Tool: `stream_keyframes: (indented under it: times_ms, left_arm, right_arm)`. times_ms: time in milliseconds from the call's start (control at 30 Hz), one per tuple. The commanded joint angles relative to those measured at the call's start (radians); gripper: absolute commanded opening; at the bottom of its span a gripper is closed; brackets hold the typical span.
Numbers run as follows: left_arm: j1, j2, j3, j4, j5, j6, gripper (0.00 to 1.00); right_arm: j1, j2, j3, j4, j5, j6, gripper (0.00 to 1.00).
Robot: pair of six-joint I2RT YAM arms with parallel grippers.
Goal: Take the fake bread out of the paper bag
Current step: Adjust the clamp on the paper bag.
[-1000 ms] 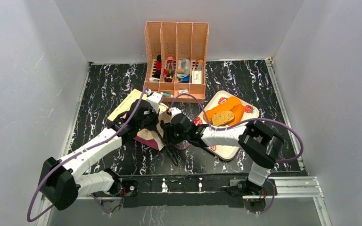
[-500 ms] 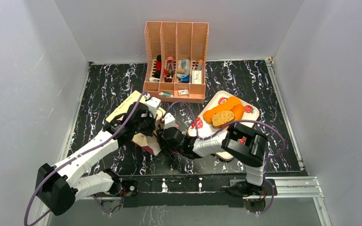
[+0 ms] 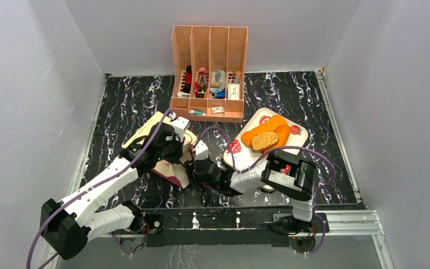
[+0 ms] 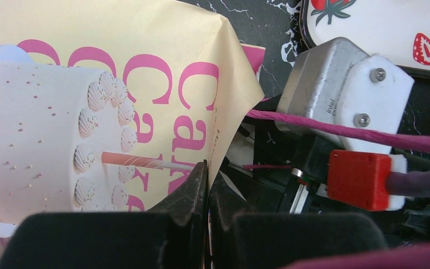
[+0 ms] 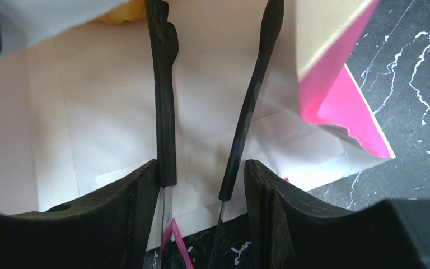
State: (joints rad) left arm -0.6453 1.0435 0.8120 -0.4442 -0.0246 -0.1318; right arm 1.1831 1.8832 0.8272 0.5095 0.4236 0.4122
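Observation:
The paper bag (image 3: 145,131) lies on its side at centre left, mouth toward the right arm. In the left wrist view its cream face carries a pink cake print (image 4: 89,84). My left gripper (image 3: 178,152) is shut on the bag's upper mouth edge (image 4: 207,168) and holds it up. My right gripper (image 3: 193,168) is part open around black tongs, their long thin arms inside the bag mouth (image 5: 215,17) with nothing between them. A bit of orange bread (image 5: 120,12) shows deep inside, to the left of the tongs. Two orange loaves (image 3: 266,128) and a brown speckled slice (image 3: 264,140) lie on the strawberry tray (image 3: 252,120).
A peach slotted file organiser (image 3: 209,73) with small items stands at the back centre. The tray sits right of the bag, partly under the right arm. The right arm's wrist camera housing (image 4: 341,78) is close beside the left gripper. Grey walls enclose the black marbled table.
My right gripper has moved left and lower, its tongs sliding into the bag mouth. My left gripper, still holding the bag edge, has shifted slightly left with it.

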Motion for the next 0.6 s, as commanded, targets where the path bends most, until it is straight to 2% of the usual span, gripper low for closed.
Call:
stream_keyframes:
  times_ms: [0, 300, 367, 467, 567]
  left_arm:
    - [-0.005, -0.018, 0.038, -0.037, 0.015, -0.017, 0.00]
    - [-0.005, -0.008, 0.046, -0.022, 0.028, -0.022, 0.00]
    - [-0.005, -0.010, 0.046, -0.021, 0.034, -0.022, 0.00]
    - [-0.006, -0.016, 0.040, -0.014, 0.037, -0.024, 0.00]
    - [-0.005, -0.024, 0.037, -0.017, 0.037, -0.022, 0.00]
  right_arm:
    - [0.024, -0.044, -0.044, 0.032, 0.022, -0.015, 0.55]
    - [0.085, -0.014, -0.105, 0.097, 0.116, -0.006, 0.53]
    - [0.101, 0.013, -0.103, 0.116, 0.154, -0.015, 0.48]
    - [0.107, 0.055, -0.105, 0.174, 0.153, -0.040, 0.29]
    - [0.107, 0.040, -0.111, 0.186, 0.152, -0.048, 0.27]
